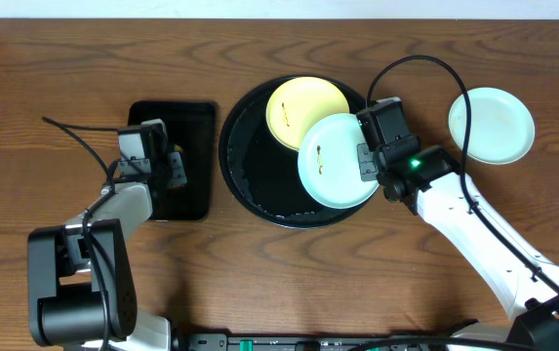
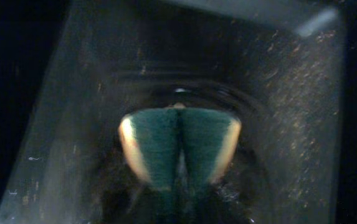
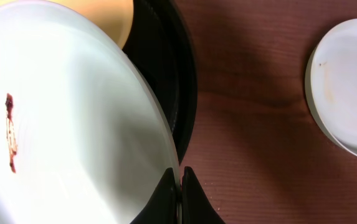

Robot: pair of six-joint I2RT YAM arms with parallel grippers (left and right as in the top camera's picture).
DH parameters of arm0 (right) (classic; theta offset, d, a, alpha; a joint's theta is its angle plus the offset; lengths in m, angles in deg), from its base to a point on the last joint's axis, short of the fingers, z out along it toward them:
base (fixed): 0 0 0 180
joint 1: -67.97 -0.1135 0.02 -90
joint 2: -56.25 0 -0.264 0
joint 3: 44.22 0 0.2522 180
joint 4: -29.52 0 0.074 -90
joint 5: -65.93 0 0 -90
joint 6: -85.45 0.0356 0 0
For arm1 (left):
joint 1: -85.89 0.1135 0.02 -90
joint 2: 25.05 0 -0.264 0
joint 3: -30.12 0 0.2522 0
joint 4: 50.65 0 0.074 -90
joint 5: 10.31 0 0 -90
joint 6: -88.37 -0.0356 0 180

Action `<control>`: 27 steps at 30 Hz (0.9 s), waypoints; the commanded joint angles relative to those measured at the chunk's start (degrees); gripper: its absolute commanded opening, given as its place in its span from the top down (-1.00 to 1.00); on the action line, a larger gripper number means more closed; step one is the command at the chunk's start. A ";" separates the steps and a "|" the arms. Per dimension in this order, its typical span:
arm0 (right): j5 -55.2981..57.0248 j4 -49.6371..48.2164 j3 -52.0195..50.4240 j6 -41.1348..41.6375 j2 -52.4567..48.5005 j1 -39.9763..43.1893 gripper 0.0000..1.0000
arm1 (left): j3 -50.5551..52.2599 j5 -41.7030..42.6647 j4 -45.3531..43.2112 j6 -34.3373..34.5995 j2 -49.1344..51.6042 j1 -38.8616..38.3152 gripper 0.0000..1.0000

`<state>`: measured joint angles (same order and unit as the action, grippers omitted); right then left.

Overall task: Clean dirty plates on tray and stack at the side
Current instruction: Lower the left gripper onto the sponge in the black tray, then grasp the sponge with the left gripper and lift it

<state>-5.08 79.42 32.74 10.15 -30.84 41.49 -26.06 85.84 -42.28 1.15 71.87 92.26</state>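
Over round tray (image 1: 232,161), yellow plate (image 1: 299,105) beneath, right gripper (image 3: 179,179) pinching mint plate (image 1: 330,166) rim, left gripper (image 1: 170,168) squeezing sponge (image 2: 159,146) in rectangular tray (image 1: 197,127)

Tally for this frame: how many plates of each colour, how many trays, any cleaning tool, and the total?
Pale yellow round plastic plate: 1
Pale mint-blue round plastic plates: 2
Round glossy black tray: 1
Rectangular black tray: 1
Green-and-yellow sponge: 1
Total: 6

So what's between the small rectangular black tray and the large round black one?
Just a narrow strip of bare brown wood-grain tabletop, in the overhead view.
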 commanded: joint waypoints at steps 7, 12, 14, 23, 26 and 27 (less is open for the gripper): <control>0.17 -0.11 0.76 3.56 -0.17 0.66 0.98 | -0.76 0.94 -0.90 -0.15 -10.36 -0.35 0.86; 0.02 -0.13 0.76 3.76 -0.20 1.07 0.98 | -0.76 0.94 0.61 -0.15 -21.53 -0.35 0.86; 0.02 -0.11 0.76 3.76 -0.20 1.05 0.98 | -0.74 0.92 0.83 -0.17 -24.94 -0.35 0.85; 0.02 -0.09 0.76 3.74 -0.20 1.07 0.98 | -0.74 0.90 2.08 -0.15 -30.05 -0.33 0.85; 0.02 -0.04 0.76 3.72 -0.20 1.07 0.98 | -0.74 0.90 2.12 -0.15 -30.05 -0.33 0.85; 0.02 0.09 0.76 3.72 -0.20 1.07 0.98 | -0.74 0.90 2.12 -0.15 -29.97 -0.33 0.85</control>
<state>-5.21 79.44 32.74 12.88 -30.87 41.86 -26.06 86.65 -40.03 1.15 42.36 92.11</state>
